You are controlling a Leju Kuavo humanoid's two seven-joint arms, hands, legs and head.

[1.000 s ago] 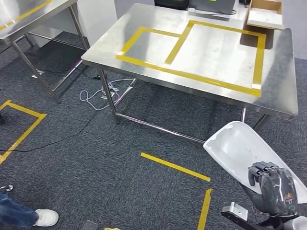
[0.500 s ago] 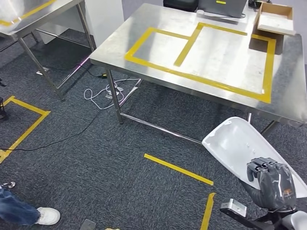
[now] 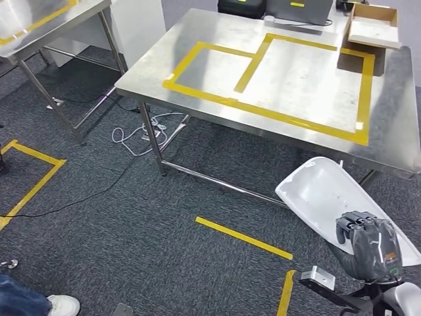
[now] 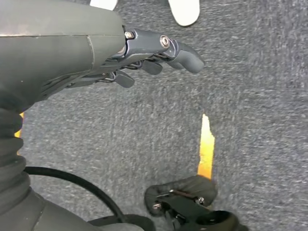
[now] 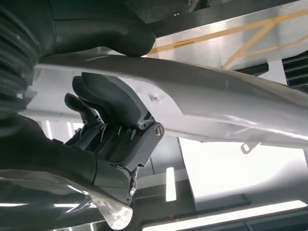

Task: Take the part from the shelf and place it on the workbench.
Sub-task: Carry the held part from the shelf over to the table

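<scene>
At about 9 o'clock in the head view, a black cable [image 3: 74, 197] trails over the grey carpet past yellow floor tape [image 3: 31, 172]; a white shoe [image 3: 63, 305] sits at 7 o'clock. The left hand [image 4: 145, 53] hangs over the carpet, fingers [image 4: 183, 50] loosely spread, holding nothing. The steel worktop [image 3: 392, 112], marked with yellow tape, spans 12 to 2 o'clock; a cardboard box [image 3: 373, 26] rests at its far corner, contents unclear. At 4 o'clock the right hand [image 3: 370, 247] grips the white part [image 3: 322, 194], fingers curled over its edge, just short of the worktop.
</scene>
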